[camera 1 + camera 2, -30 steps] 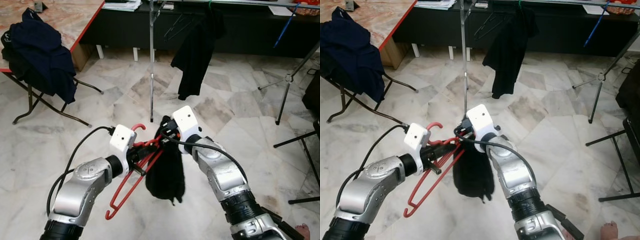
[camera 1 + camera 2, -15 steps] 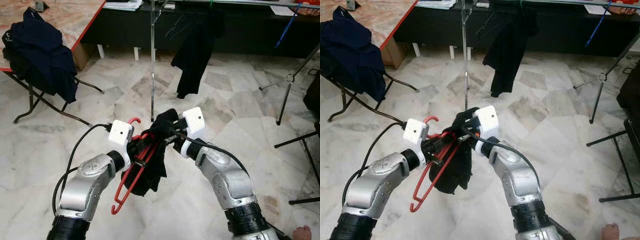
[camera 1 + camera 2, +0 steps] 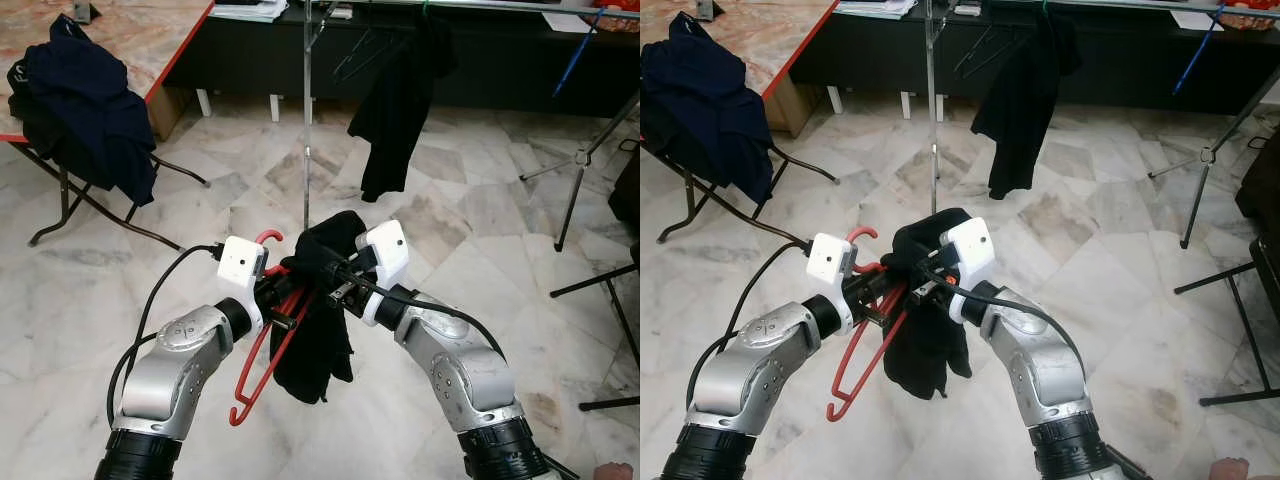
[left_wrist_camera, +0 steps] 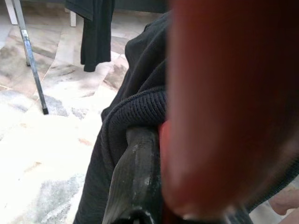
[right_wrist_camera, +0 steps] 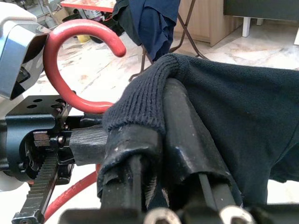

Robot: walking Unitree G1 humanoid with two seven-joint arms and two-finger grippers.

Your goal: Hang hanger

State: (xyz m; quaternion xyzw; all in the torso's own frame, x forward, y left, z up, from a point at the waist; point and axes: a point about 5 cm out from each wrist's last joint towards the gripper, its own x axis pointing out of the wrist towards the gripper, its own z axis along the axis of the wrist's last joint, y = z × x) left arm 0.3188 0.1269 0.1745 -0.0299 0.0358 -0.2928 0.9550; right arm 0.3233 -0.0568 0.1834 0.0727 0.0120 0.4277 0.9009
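Once hanging straight down, black garment (image 3: 318, 330) now draped across the red hanger.

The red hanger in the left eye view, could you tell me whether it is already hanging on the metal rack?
No, the red hanger is held in the left tool low above the floor, well short of the metal rack.

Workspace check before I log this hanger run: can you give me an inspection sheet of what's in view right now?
Surface: marble tile floor; no worktop under the arms.
Job's things: red hanger held by the left gripper, hook up; black knit garment draped across it.
Clutter: dark blue clothes draped over a folding chair.
Grippers: left shut on the hanger; right gripper pinching the garment's knit edge beside the hook.
Cables: black cable looping off the left wrist, another along the right forearm.
Surroundings: metal rack pole, black garment hanging, tripod legs.
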